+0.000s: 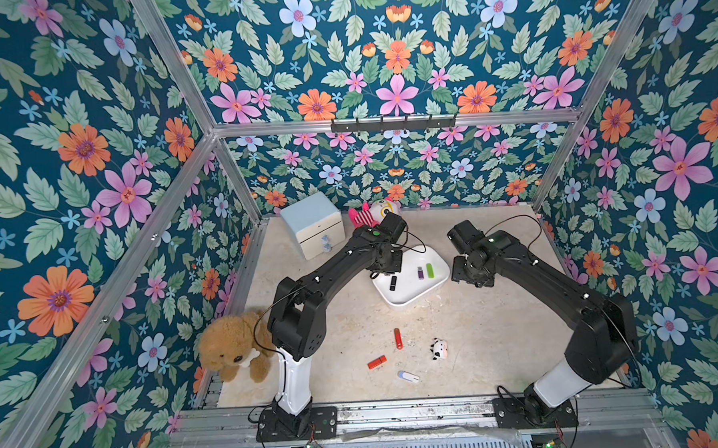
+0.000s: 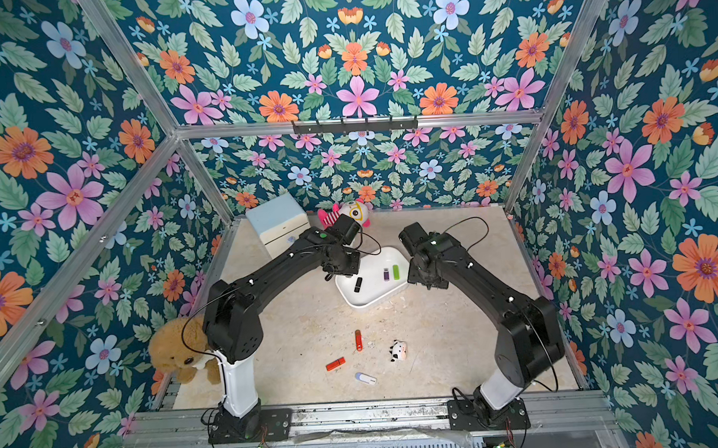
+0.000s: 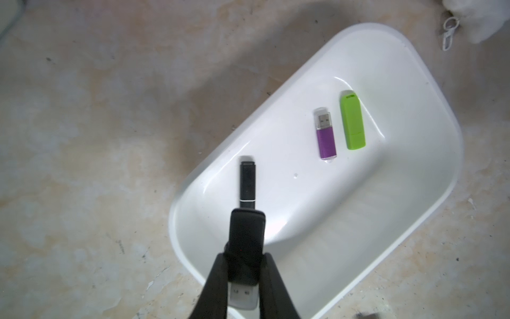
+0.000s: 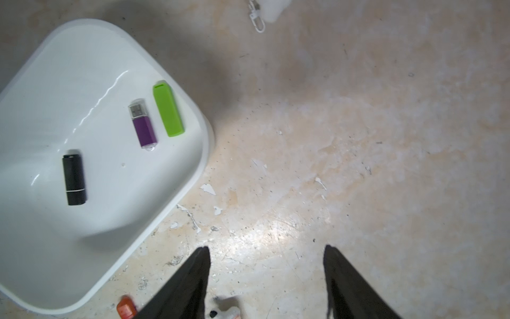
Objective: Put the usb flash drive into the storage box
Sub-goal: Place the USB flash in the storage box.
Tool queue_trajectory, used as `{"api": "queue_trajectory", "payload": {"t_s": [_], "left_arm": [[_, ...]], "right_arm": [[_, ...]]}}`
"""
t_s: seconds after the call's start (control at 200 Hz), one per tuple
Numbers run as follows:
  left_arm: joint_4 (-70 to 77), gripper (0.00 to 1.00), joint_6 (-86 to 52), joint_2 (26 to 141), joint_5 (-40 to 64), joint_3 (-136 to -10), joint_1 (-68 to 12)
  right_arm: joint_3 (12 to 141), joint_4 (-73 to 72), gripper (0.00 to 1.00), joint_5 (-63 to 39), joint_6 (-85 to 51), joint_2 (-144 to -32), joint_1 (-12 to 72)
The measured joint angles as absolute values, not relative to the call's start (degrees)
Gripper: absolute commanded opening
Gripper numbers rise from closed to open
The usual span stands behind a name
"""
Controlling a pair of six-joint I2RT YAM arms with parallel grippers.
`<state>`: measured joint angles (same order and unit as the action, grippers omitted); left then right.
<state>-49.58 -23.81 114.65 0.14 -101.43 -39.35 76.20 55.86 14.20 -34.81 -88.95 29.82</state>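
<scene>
The white storage box (image 1: 410,302) (image 2: 373,303) lies mid-table, slanted. In it rest a black flash drive (image 3: 247,181), a purple one (image 3: 325,135) and a green one (image 3: 352,121). My left gripper (image 3: 245,259) hangs over the box's end (image 3: 182,221), shut on another black usb flash drive (image 3: 246,237) whose clear-capped plug shows between the fingers. My right gripper (image 4: 266,248) stands open above bare table just beside the box's rim (image 4: 205,143), holding nothing. Loose drives lie nearer the front: two red (image 1: 398,338) (image 1: 376,362) and a white one (image 1: 408,376).
A small cow figure (image 1: 439,349) sits by the loose drives. A pale blue cabinet (image 1: 313,225) and a pink-and-white plush toy (image 1: 375,212) stand at the back. A brown teddy bear (image 1: 233,349) lies at the front left by the left arm's base.
</scene>
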Motion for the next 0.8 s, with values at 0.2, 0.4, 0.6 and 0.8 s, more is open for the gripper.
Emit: {"api": "queue_trajectory", "payload": {"t_s": [0.2, 0.4, 0.6, 0.8], "left_arm": [[-49.04, 0.0, -23.46, 120.36, 2.11, -104.64, -40.45], [-46.96, 0.0, -23.4, 124.29, 2.87, -105.84, -40.6], [-45.78, 0.0, -22.98, 127.81, 3.7, -106.56, -40.88], [-45.63, 0.0, -22.98, 130.45, 3.9, -108.27, -40.91]], "right_arm": [[67.22, 55.35, 0.77, 14.7, -38.48, -80.03, 28.27], [61.45, 54.48, 0.77, 13.41, -41.08, -74.11, 28.34], [58.22, 54.02, 0.78, 12.03, -42.33, -71.77, 29.71], [57.12, 53.95, 0.78, 11.99, -42.54, -71.35, 30.76]]}}
